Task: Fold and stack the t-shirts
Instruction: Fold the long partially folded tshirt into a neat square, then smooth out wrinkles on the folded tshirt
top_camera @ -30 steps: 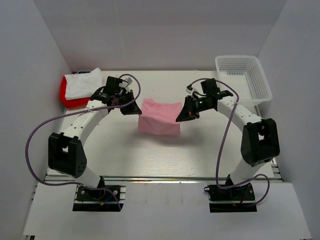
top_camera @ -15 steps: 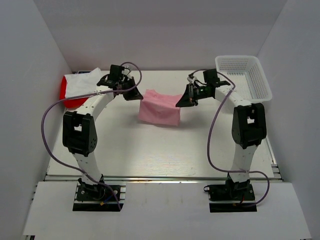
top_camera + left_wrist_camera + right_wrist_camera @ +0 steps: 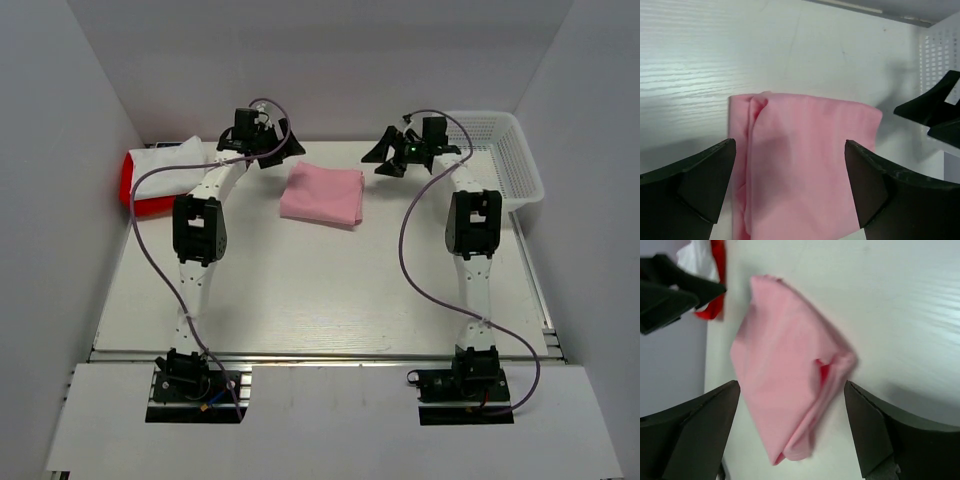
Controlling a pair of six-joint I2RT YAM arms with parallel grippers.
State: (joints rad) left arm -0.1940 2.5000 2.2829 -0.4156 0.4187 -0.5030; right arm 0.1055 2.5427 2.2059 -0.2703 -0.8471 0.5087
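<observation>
Pink t-shirt lies folded into a rough rectangle, flat on the bench, far-centre. In the left wrist view its layered edges show along the left side. In the right wrist view one corner is bunched.

Left hand sits just past the shirt's far-left corner with its fingers wide apart and nothing between them. Right hand is off the far-right corner, also spread, also holding nothing. Neither hand touches the cloth. The shirt lies between the two.

White t-shirt lies loosely on top of the red t-shirt at the far-left edge of the bench, by the wall and well apart from the pink one.

White mesh basket is in the far-right corner, behind the right arm.
</observation>
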